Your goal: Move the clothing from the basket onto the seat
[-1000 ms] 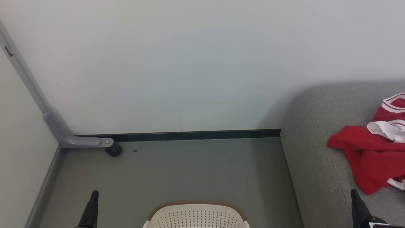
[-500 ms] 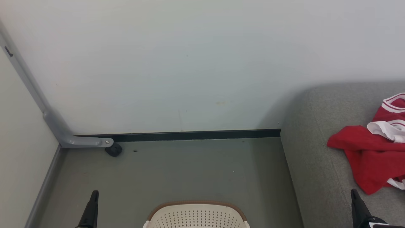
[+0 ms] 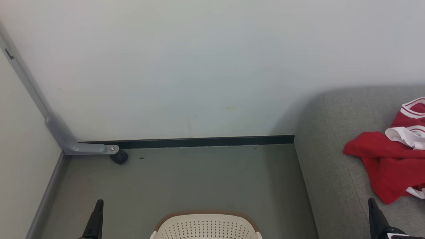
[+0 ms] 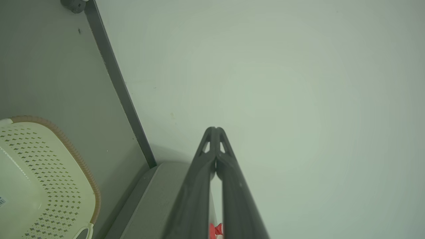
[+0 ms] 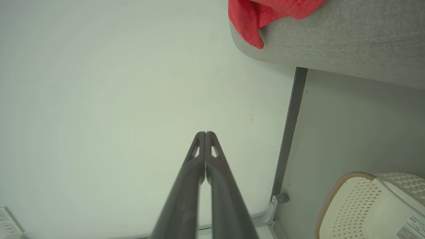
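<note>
Grey-green floor (image 3: 186,179) runs ahead of me to a pale, plain wall (image 3: 199,66), with a dark skirting (image 3: 206,141) along the join. At the left corner a grey metal bracket (image 3: 79,147) slants down the wall and ends in a black castor (image 3: 119,156) resting on the floor. The seat (image 3: 332,149), grey woven fabric with a rounded corner, stands against the wall on my right. The clothing (image 3: 385,166) lies crumpled on it, red with white striped trim and white lining; from the right wrist one red corner hangs over the seat's edge. The basket (image 3: 206,227) sits on the floor just in front of me, between my two arms and just left of the seat, its brown rim and perforated cream wall rising from the bottom edge of the head view. The left gripper (image 4: 215,128) is raised at my lower left, pointing at the wall above the seat's end, fingers pressed together at the tips with nothing between them; a bit of red shows through the slit lower down. The right gripper (image 5: 205,133) is raised over the seat's front edge, also pointing at the wall, tips touching and holding nothing. A sticker (image 5: 410,227) on the basket carries print too small for me to read. A white socket (image 5: 7,223) sits on the wall.
</note>
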Available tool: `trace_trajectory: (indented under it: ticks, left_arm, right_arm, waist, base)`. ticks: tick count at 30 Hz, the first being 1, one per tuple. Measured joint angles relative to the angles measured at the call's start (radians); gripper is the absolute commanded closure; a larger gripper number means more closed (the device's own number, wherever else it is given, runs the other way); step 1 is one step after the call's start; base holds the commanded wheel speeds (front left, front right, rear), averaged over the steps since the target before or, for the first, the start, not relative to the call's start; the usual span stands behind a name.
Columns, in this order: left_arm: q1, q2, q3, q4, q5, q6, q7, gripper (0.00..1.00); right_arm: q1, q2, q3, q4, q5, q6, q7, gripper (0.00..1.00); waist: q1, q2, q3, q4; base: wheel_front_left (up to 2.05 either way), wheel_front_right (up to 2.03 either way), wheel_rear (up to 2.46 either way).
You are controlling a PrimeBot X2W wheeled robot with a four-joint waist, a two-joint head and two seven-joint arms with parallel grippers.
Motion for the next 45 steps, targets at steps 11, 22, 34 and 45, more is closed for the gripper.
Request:
trace_trajectory:
  ticks: [11, 22, 34, 45]
  left_arm:
    - [0.0, 0.0, 0.0, 0.0, 0.0, 0.0, 0.0, 1.0]
    - [0.0, 0.0, 0.0, 0.0, 0.0, 0.0, 0.0, 1.0]
    - [0.0, 0.0, 0.0, 0.0, 0.0, 0.0, 0.0, 1.0]
    - [0.0, 0.0, 0.0, 0.0, 0.0, 0.0, 0.0, 1.0]
  right_arm:
    - [0.0, 0.0, 0.0, 0.0, 0.0, 0.0, 0.0, 1.0]
    - [0.0, 0.0, 0.0, 0.0, 0.0, 0.0, 0.0, 1.0]
    - [0.0, 0.0, 0.0, 0.0, 0.0, 0.0, 0.0, 1.0]
    - [0.0, 0.0, 0.0, 0.0, 0.0, 0.0, 0.0, 1.0]
  waist:
    - [0.0, 0.0, 0.0, 0.0]
    - [0.0, 0.0, 0.0, 0.0]
    - [0.0, 0.0, 0.0, 0.0]
    - [0.0, 0.0, 0.0, 0.0]
  base:
    - [0.0, 0.0, 0.0]
    - [0.0, 0.0, 0.0]
    - [0.0, 0.0, 0.0]
    - [0.0, 0.0, 0.0]
